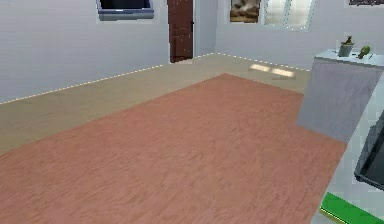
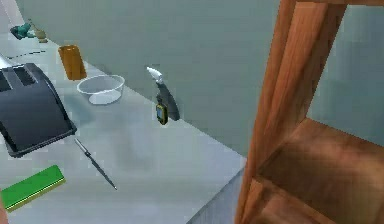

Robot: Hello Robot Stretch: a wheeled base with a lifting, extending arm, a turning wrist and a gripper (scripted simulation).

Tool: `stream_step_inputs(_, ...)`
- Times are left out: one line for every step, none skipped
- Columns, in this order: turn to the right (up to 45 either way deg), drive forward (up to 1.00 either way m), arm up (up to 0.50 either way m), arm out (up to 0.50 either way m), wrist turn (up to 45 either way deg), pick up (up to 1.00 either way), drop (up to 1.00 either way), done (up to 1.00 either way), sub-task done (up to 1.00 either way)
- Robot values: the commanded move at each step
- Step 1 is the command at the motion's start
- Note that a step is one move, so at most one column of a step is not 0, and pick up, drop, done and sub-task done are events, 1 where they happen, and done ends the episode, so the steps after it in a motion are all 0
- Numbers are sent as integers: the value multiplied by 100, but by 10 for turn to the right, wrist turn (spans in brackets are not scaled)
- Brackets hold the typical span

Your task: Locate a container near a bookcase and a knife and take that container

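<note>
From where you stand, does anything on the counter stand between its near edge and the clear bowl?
Only the thin knife lies flat on the counter in front of the bowl. In the arm side view the black toaster is to the bowl's left and the spray bottle to its right.

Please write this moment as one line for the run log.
counter: bowl, knife, spray bottle, toaster | bookcase: beside counter | candidate container: bowl | ahead: floor with reddish-pink rug

In the arm side view, a bowl (image 2: 101,89) lay on the counter (image 2: 170,160) between a toaster (image 2: 30,105) leftward and a bottle (image 2: 162,100) rightward, a thin utensil (image 2: 95,162) before them; a bookcase (image 2: 300,120) stood right of the counter
</note>
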Motion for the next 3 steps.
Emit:
stream_step_inputs(0, 0, 50, 0, 0, 0, 0, 0, 0)
stream_step_inputs(0, 0, 38, 0, 0, 0, 0, 0, 0)
stream_step_inputs(0, 0, 0, 40, 0, 0, 0, 0, 0)
